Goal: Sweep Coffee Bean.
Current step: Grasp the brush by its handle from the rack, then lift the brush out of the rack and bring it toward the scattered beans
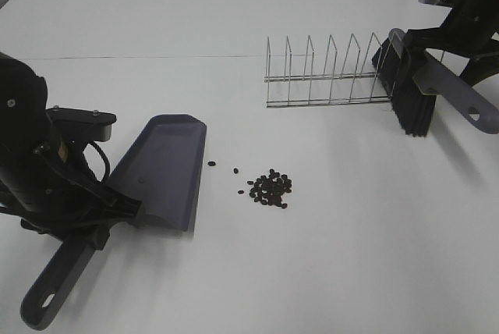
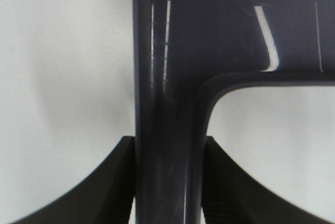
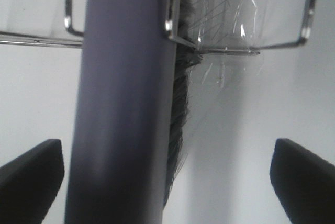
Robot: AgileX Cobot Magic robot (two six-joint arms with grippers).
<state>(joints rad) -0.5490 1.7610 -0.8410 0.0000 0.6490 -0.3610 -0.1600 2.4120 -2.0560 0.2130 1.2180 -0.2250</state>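
Observation:
The coffee beans [image 1: 270,188] lie in a loose cluster on the white table, with two stray beans toward the dustpan. The dark grey dustpan [image 1: 164,170] rests left of them, its mouth facing the beans. My left gripper [image 1: 109,213] is shut on the dustpan handle [image 2: 167,171], with the fingers [image 2: 125,182] pressing both sides. The brush [image 1: 409,104] leans against the end of the wire rack, bristles down. My right gripper [image 1: 427,41] is open around the brush handle [image 3: 125,103], with its fingers [image 3: 31,174] wide apart and not touching it.
A wire dish rack [image 1: 327,72] stands at the back right, its wires showing in the right wrist view [image 3: 235,51]. The brush handle's free end [image 1: 475,115] sticks out toward the right edge. The table's white top runs on past the dustpan handle's tip [image 1: 43,307].

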